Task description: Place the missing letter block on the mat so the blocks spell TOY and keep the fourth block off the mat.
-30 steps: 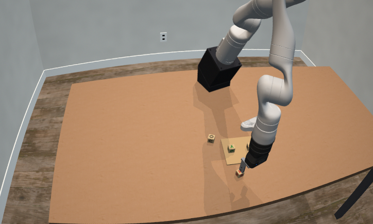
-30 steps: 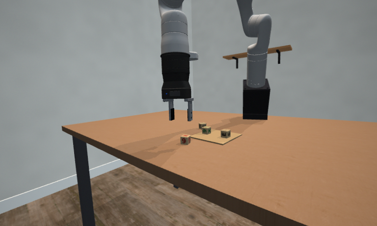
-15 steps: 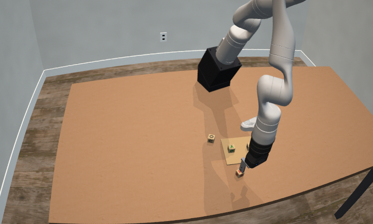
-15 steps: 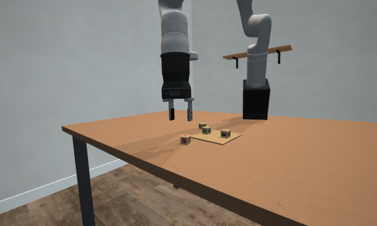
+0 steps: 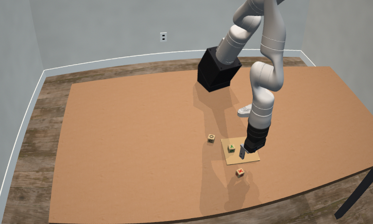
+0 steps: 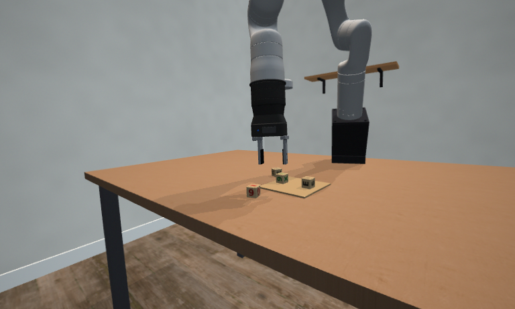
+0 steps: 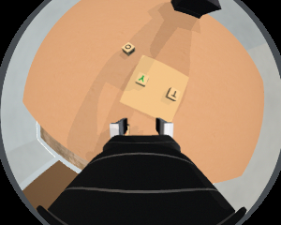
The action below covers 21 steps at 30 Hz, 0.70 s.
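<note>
A tan mat [image 5: 236,158] [image 6: 294,190] [image 7: 155,99] lies on the table. On it stand a block with a green Y [image 5: 231,147] [image 6: 281,177] [image 7: 140,79] and a block with a dark T [image 6: 308,181] [image 7: 172,94]; the arm hides the T block in the top view. A block with an O [image 5: 211,138] [image 6: 275,171] [image 7: 128,48] lies off the mat, on the side nearer the base. A block with a red X [image 5: 240,172] [image 6: 253,190] lies off the mat, near the table's front edge. My gripper [image 5: 243,155] [image 6: 272,161] [image 7: 141,124] is open and empty, hanging above the mat's outer part.
The black robot base [image 5: 217,73] [image 6: 349,135] stands behind the mat. A small white part of the arm shows in the top view between base and mat. A wooden wall shelf [image 6: 351,71] hangs behind the base. The table's front edge runs close in front of the X block.
</note>
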Each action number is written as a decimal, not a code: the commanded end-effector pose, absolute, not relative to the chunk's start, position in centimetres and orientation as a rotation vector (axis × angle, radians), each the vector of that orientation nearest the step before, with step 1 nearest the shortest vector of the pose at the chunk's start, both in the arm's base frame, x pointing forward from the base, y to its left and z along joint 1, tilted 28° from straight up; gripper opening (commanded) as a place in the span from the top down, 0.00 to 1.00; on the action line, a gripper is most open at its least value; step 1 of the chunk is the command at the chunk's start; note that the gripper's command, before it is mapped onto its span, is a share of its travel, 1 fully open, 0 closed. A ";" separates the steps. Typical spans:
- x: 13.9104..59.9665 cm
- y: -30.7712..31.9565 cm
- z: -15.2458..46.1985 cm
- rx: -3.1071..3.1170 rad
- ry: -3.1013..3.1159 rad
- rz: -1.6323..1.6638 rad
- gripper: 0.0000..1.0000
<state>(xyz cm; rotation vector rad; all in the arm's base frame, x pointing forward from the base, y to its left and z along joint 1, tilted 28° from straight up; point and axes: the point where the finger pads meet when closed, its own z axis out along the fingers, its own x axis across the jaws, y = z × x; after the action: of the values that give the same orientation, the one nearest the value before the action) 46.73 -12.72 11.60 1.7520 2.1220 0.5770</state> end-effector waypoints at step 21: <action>41.0 -13.8 9.9 1.812 2.094 0.531 0.00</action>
<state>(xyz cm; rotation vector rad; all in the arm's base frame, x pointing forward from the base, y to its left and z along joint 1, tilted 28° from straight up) 40.98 -13.71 9.83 1.8122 2.0957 0.5314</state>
